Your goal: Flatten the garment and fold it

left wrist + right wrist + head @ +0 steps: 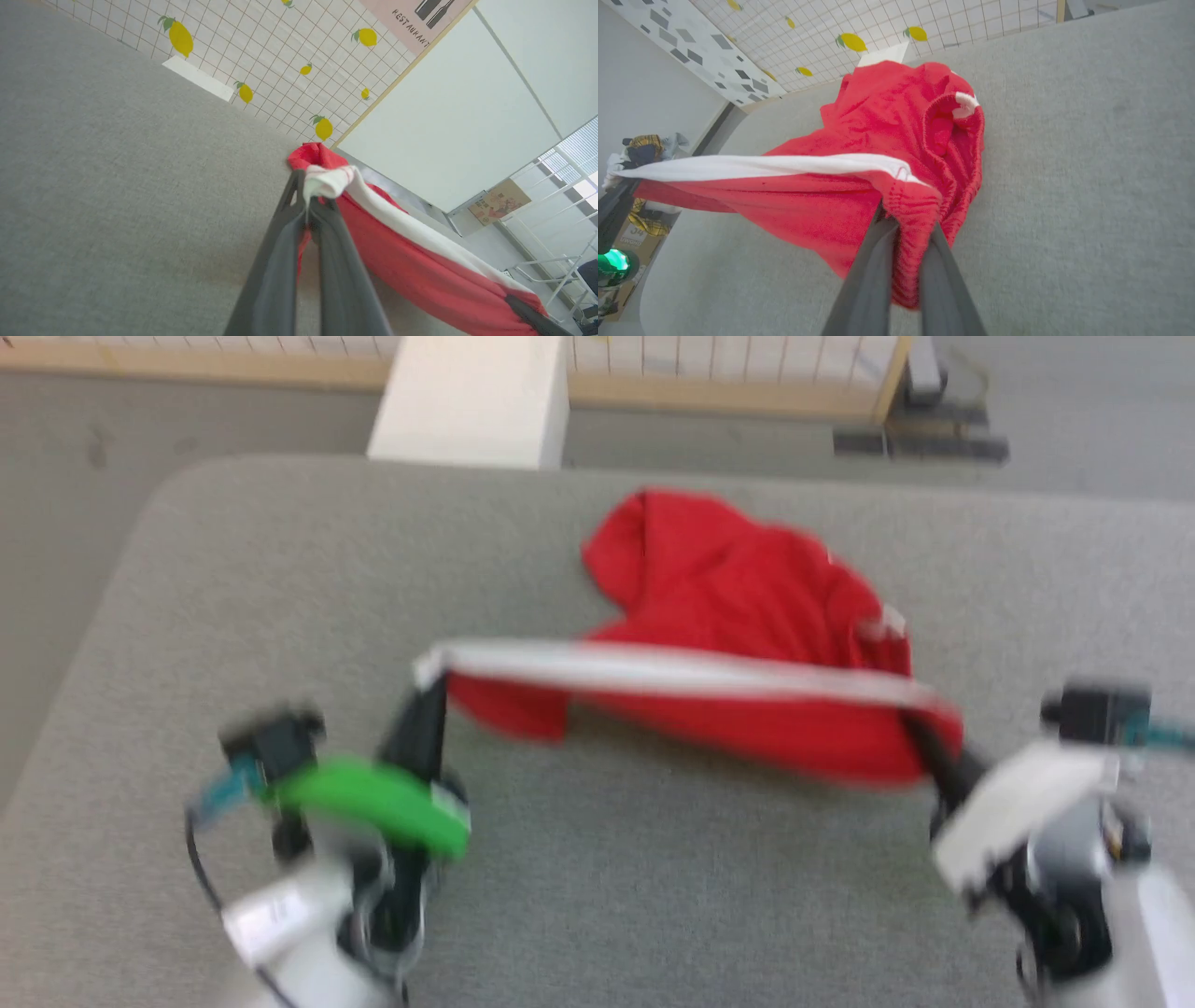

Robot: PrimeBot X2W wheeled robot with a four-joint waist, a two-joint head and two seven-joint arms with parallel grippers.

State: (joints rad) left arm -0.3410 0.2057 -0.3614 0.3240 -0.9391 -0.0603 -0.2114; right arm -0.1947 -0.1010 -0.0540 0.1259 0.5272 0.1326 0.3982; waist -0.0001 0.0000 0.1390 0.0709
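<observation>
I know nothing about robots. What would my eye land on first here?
A bright red garment on the grey table grabs attention first. Its white-trimmed edge is stretched taut between the left jaws and the right jaws, each shut on the cloth. A lemon-patterned wall stands behind.

free: grey table (653, 896) near side, both flanks | obstacle: garment (728, 579) mid-table, edge stretched taut across
</observation>
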